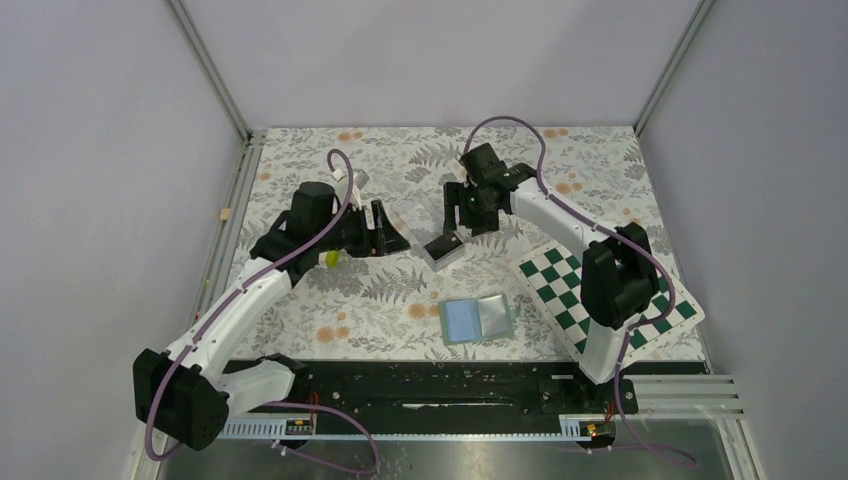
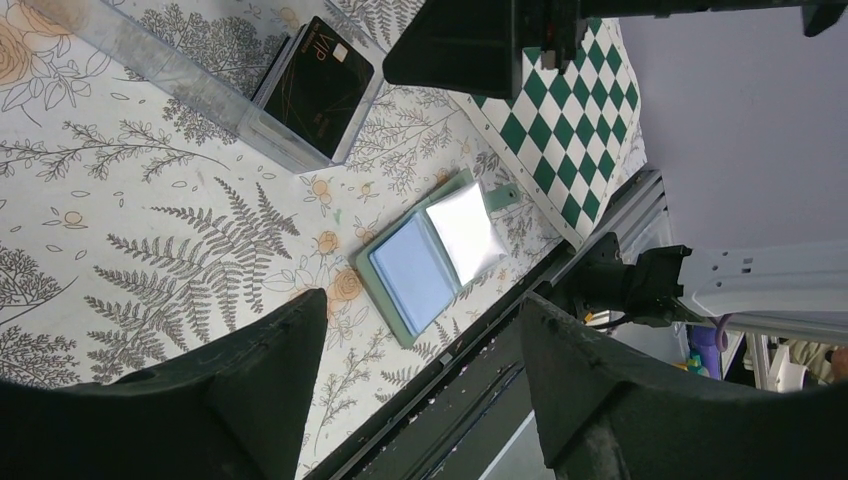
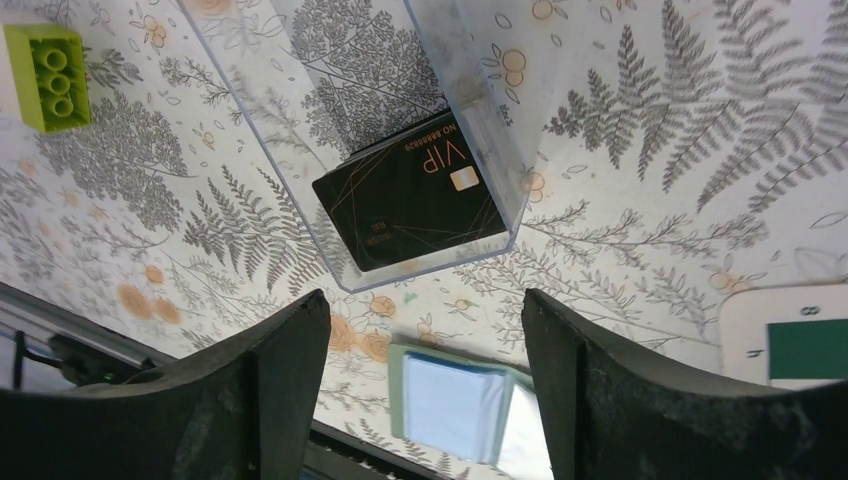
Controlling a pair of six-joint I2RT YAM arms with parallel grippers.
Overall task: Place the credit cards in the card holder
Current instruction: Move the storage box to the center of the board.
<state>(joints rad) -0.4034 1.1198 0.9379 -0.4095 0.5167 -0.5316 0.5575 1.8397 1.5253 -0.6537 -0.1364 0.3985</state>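
Your right hand point(image 3: 425, 300) hangs released over the cards point(image 3: 420, 205) in the clear box point(image 3: 470, 90), likely to pick one. The wallet point(image 1: 478, 320) lies open nearer, ready. Your left hand point(image 2: 425, 310) is released too.

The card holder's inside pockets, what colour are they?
Pale blue-grey, framed by the sage-green card holder; the left wrist view shows it best.

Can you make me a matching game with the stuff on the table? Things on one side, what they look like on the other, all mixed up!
Things:
1. credit cards
2. card holder
3. toy brick
4. chequered board

Looks:
A. lime green
B. black, inside the clear box
C. green and white squares
D. lying open, pale blue inside

Pairs: 1-B, 2-D, 3-A, 4-C
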